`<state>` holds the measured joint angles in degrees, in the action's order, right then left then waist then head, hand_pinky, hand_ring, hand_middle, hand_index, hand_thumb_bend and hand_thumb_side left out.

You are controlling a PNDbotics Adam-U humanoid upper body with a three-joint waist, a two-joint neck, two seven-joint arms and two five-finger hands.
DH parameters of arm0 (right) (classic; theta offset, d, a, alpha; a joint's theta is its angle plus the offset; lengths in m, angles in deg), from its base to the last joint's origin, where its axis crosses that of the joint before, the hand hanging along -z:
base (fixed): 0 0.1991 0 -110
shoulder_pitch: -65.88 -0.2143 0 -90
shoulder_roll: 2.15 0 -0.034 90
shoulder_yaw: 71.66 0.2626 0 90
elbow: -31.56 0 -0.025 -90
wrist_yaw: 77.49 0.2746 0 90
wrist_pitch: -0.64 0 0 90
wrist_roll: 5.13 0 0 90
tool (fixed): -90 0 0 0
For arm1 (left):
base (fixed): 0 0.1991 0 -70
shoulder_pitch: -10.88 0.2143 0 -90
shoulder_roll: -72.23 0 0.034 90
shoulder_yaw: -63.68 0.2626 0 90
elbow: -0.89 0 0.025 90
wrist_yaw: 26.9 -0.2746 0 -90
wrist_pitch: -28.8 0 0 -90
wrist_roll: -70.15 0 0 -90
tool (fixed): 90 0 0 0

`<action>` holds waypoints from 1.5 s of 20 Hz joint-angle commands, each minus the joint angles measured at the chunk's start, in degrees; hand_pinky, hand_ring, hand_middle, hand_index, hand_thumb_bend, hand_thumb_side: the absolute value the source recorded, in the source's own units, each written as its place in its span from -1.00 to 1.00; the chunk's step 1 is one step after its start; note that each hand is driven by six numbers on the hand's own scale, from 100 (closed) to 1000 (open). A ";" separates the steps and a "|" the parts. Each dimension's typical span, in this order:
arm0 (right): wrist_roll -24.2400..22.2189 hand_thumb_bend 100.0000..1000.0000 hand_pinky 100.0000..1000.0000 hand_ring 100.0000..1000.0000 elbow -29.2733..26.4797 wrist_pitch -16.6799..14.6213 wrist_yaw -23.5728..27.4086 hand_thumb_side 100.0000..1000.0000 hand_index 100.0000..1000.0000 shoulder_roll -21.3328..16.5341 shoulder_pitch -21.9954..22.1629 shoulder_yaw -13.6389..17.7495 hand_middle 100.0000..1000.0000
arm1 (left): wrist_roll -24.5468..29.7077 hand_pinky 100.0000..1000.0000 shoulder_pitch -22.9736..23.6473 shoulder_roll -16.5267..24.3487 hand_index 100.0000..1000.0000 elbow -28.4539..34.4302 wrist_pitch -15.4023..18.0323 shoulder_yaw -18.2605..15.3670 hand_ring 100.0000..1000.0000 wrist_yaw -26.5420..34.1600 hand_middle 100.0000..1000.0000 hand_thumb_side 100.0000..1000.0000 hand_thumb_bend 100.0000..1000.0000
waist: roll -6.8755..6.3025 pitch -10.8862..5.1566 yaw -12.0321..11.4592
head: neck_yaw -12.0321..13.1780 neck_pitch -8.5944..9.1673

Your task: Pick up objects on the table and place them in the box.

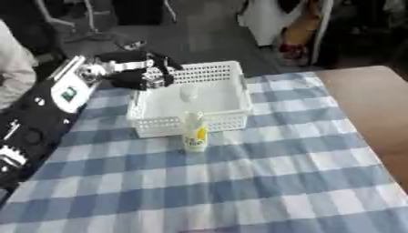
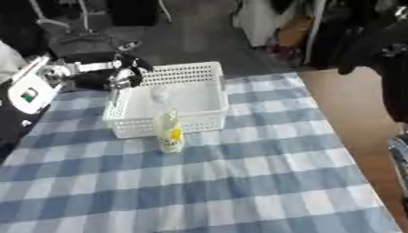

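Tablecloth in blue and white checks spreads wide and bare toward us, so we have open room across the whole near half and out to the right. Its right border runs along a strip of bare brown table, and on the left our own black and white arm reaches in over it.

Beyond the far edge we see grey floor and dark furniture; the room back there is cluttered and we cannot sort it out.

Our white slotted box sits at the far left of the cloth. Nothing that we can see lies inside it.

A clear bottle with a yellow label stands upright just outside the box's near wall, touching or almost touching it; we cannot tell which.

Our left hand hangs at the box's far left corner, over the rim, its fingers open and pointing right, with nothing that we can see in them.

Our right arm shows only as a dark shape at the upper right of the right eye view; the hand itself we cannot make out.
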<state>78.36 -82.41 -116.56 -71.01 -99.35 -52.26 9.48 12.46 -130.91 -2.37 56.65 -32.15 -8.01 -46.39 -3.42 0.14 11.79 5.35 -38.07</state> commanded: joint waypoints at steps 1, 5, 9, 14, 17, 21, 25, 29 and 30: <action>0.04 -1.00 -0.30 -0.38 -0.62 0.30 0.46 0.42 0.10 -0.30 -1.34 0.41 -0.29 | 1.09 0.88 -1.38 0.86 0.95 0.50 0.55 0.11 0.47 0.54 0.82 1.00 1.00 | 0.07 -0.75 0.07 | -0.32 0.39; -0.28 -1.00 -0.30 -0.38 -0.62 0.37 0.42 0.42 0.10 -0.28 -1.48 0.34 -0.29 | 2.08 0.88 -1.23 0.74 0.95 0.69 0.82 0.90 0.47 0.58 0.83 1.00 1.00 | 0.04 -0.74 0.16 | -1.66 1.78; -0.42 -1.00 -0.30 -0.38 -0.62 0.34 0.47 0.42 0.10 -0.32 -1.51 0.32 -0.29 | 2.79 0.88 -1.10 0.62 0.95 0.59 0.99 1.42 0.48 0.44 0.83 1.00 1.00 | 0.04 -0.75 0.22 | -1.95 2.38; -0.66 -1.00 -0.30 -0.38 -0.62 0.26 0.49 0.44 0.11 -0.30 -1.60 0.23 -0.29 | 3.28 0.90 -1.09 -0.31 0.96 0.02 1.32 1.74 0.50 -0.23 0.83 1.00 1.00 | 0.10 -0.74 0.32 | -1.82 2.66; -1.07 -1.00 -0.29 -0.37 -0.62 0.27 0.44 0.44 0.11 -0.15 -1.82 0.10 -0.28 | 3.64 0.90 -1.17 -1.47 0.96 -0.73 1.87 2.12 0.51 -1.09 0.84 1.00 1.00 | 0.14 -0.67 0.50 | -1.60 2.84; -1.14 -1.00 -0.29 -0.37 -0.62 0.38 0.62 0.44 0.11 0.05 -2.08 0.16 -0.28 | 3.97 0.92 -1.14 -2.20 0.97 -1.71 2.73 2.37 0.54 -2.94 0.84 1.00 1.00 | 0.09 -0.58 0.70 | -1.24 2.70; -1.21 -1.00 -0.29 -0.37 -0.62 0.45 0.81 0.44 0.11 0.10 -2.22 0.16 -0.28 | 3.81 0.92 -1.15 -2.42 0.97 -2.59 3.49 2.23 0.55 -4.71 0.85 1.00 1.00 | 0.03 -0.57 0.77 | -1.02 2.40; -1.31 -1.00 -0.29 -0.37 -0.62 0.45 0.86 0.44 0.11 0.06 -2.18 0.15 -0.28 | 3.41 0.93 -1.13 -2.38 0.97 -3.22 3.92 1.99 0.56 -5.95 0.85 1.00 1.00 | 0.01 -0.60 0.71 | -0.83 2.37; -1.32 -1.00 -0.29 -0.37 -0.62 0.44 0.86 0.43 0.11 0.05 -2.16 0.14 -0.28 | 3.31 0.93 -1.11 -2.41 0.97 -3.34 3.99 1.94 0.56 -6.14 0.85 1.00 1.00 | 0.02 -0.60 0.69 | -0.81 2.37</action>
<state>77.25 -82.41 -116.12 -70.47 -98.84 -53.23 9.44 13.18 -130.91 -5.82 53.05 -31.24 -5.54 -52.12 -3.59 0.17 12.55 4.03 -35.96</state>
